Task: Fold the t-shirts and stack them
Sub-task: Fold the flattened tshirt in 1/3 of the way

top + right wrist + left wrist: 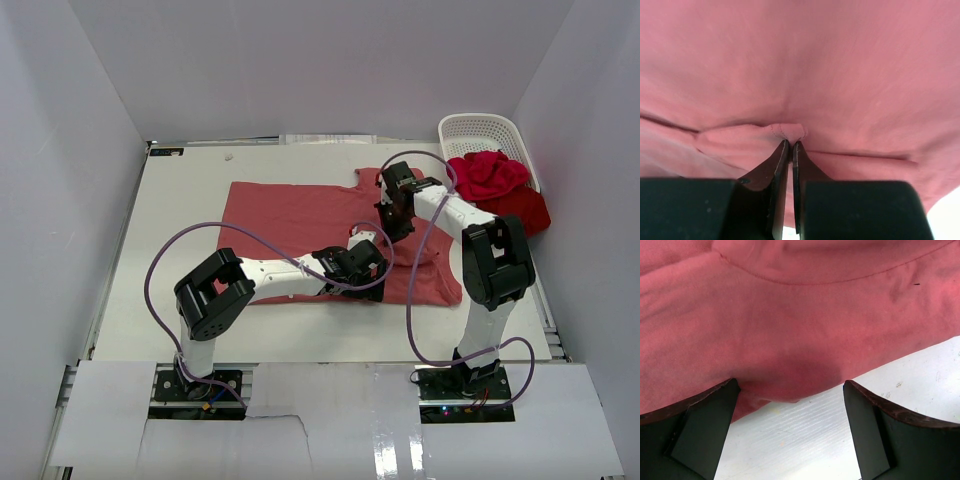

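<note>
A dusty salmon-red t-shirt (290,215) lies spread flat across the middle of the white table (170,230). My right gripper (392,222) sits over the shirt's right part, near the collar. In the right wrist view it (790,143) is shut on a small pinched-up fold with a stitched hem of that t-shirt (815,60). My left gripper (355,265) rests low at the shirt's near edge. In the left wrist view it (790,385) stands wide open, the edge of the shirt (790,315) lying between and just beyond the fingertips, nothing held.
A white lattice basket (480,127) stands at the back right corner. A bright crimson t-shirt (488,172) is bunched at its near end, and a darker red one (525,208) lies just in front. White walls enclose the table on three sides.
</note>
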Robot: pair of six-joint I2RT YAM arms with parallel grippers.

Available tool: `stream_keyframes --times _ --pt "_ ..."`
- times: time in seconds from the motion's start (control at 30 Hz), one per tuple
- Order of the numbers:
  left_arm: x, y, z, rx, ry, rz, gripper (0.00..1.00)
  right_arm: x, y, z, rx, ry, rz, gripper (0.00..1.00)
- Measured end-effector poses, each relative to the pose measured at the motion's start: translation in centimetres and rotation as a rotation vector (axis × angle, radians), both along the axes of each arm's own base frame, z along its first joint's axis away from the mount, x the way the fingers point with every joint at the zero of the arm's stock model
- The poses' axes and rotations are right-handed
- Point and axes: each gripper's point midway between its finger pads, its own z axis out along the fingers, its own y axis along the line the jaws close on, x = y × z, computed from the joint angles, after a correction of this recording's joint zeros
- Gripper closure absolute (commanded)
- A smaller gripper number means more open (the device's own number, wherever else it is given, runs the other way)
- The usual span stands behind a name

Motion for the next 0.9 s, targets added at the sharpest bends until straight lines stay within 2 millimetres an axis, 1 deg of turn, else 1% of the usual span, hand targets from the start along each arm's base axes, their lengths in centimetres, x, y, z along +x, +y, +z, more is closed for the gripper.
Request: stream_keyframes --times 0.13,0.17,0.2,0.23,0.27,0.3,0.33,0.4,0.5,0.63,0.7,0.77,0.83,0.9 --pt "0.0 0.0 0.0 -0.001 0.002 -0.001 0.02 3.1 1.0 3.0 0.024 -0.095 0.008 0.91" --pt "0.0 0.0 0.0 -0.001 0.002 -0.001 0.02 3.7 1.3 3.5 0.031 -0.109 0.014 0.88" --pt "0.0 0.0 0.0 -0.001 0.002 -0.001 0.02 4.2 1.7 3.9 0.042 -0.121 0.022 0.72" --pt "0.0 0.0 0.0 -0.002 0.003 -0.002 0.02 4.5 2.1 4.1 0.054 -0.122 0.028 0.64" --pt "0.0 0.0 0.0 -0.002 0.003 -0.002 0.02 4.8 2.4 4.0 0.06 -0.126 0.038 0.43" --pt "0.0 0.0 0.0 -0.002 0.003 -0.002 0.02 5.1 2.6 3.9 0.066 -0.126 0.038 0.31" --pt "0.0 0.0 0.0 -0.002 0.003 -0.002 0.02 5.3 2.7 3.6 0.068 -0.128 0.049 0.23" --pt "-0.1 0.0 0.0 -0.002 0.004 -0.003 0.02 5.4 2.8 3.0 0.066 -0.124 0.06 0.2" --pt "-0.1 0.0 0.0 -0.002 0.005 -0.004 0.02 5.3 2.7 2.4 0.07 -0.137 0.061 0.18" --pt "-0.1 0.0 0.0 -0.002 0.006 -0.008 0.02 3.6 1.6 2.1 0.052 -0.14 0.051 0.18" --pt "-0.2 0.0 -0.1 0.001 0.009 -0.01 0.02 3.1 0.8 2.8 0.034 -0.164 0.032 0.19" --pt "-0.3 0.1 -0.1 0.001 0.011 -0.012 0.02 2.6 -0.1 4.0 0.02 -0.2 0.003 0.2" --pt "-0.5 0.3 -0.1 -0.002 0.013 -0.015 0.02 2.5 -1.0 5.1 0.01 -0.231 -0.03 0.2" --pt "-0.8 0.5 -0.1 -0.004 0.017 -0.018 0.02 2.6 -2.2 5.8 0.004 -0.25 -0.068 0.21"
